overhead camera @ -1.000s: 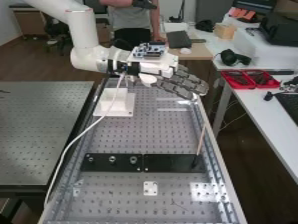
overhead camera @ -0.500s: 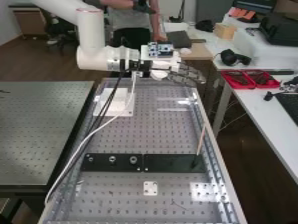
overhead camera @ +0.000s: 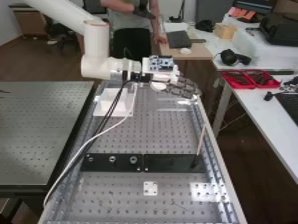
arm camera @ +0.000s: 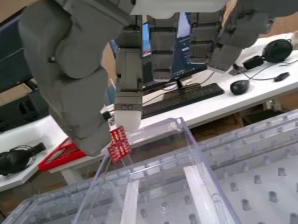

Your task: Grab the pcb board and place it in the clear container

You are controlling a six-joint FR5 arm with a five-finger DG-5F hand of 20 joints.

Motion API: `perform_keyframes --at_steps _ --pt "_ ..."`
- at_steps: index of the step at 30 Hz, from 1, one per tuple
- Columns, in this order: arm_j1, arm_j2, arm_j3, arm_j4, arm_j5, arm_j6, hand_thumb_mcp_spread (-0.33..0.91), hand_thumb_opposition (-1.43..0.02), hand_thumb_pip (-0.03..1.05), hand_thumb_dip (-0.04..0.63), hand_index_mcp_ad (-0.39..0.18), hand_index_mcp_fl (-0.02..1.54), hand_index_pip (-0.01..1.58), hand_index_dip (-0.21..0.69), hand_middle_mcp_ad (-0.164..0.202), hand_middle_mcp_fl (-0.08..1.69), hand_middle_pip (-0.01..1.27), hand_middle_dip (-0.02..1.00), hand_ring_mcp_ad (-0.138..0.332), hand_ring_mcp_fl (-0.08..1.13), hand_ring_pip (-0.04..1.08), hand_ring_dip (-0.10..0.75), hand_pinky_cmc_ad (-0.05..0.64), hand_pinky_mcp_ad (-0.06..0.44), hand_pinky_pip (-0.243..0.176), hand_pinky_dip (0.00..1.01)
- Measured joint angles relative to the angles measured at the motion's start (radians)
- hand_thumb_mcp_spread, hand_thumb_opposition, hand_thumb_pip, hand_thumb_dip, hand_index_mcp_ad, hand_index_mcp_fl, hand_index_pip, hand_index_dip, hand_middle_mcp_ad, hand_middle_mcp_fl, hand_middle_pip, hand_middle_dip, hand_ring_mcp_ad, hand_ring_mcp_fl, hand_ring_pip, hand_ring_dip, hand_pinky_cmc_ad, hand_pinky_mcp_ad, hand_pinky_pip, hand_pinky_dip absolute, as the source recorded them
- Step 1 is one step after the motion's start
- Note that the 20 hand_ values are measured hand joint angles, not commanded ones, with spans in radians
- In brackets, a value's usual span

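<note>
One red pcb board (arm camera: 119, 145) is hanging from the fingers (overhead camera: 181, 89), the thumb and the pale-tipped finger beside it pinching it. Remaining fingers are hanging apart, gaps showing between them, none touching the board. Board is sitting near the upper edge of the clear container (arm camera: 156, 145); cannot tell if directly over the opening. Fingers are hovering above the perforated counter's (overhead camera: 133, 140) far end.

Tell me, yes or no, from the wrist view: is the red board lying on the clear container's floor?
No, the red board is pinched between the hand's thumb and a finger, up near the clear container's rim.
</note>
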Motion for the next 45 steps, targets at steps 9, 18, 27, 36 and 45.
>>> perform_keyframes --at_steps 9,18,27,36,45 --pt "-0.006 -0.003 0.006 -0.021 0.000 0.008 0.47 -0.87 0.60 0.241 -0.044 0.15 1.42 0.108 0.077 0.16 0.14 0.14 0.185 0.01 0.12 -0.023 0.311 0.148 -0.089 0.39" --pt "-0.006 0.004 -0.006 -0.017 0.009 0.011 0.41 -0.82 0.65 0.241 -0.042 0.01 1.24 0.075 0.077 0.15 0.13 0.15 0.188 0.00 0.12 -0.023 0.309 0.148 -0.093 0.52" --pt "-0.007 0.057 -0.028 -0.011 0.023 0.003 0.40 -0.80 0.65 0.241 -0.042 0.01 1.21 0.070 0.077 0.15 0.13 0.15 0.188 0.01 0.10 -0.023 0.309 0.148 -0.089 0.57" --pt "-0.025 0.220 -0.086 -0.022 0.044 -0.076 0.34 -0.78 0.58 0.211 -0.045 0.02 0.67 0.075 0.075 0.15 0.13 0.15 0.190 0.00 0.10 -0.023 0.311 0.148 -0.093 0.62" --pt "-0.040 0.359 -0.124 -0.070 0.048 -0.147 0.33 -0.76 0.54 0.204 -0.042 0.12 0.22 0.182 0.075 0.15 0.13 0.16 0.190 0.00 0.10 -0.023 0.311 0.148 -0.094 0.62"
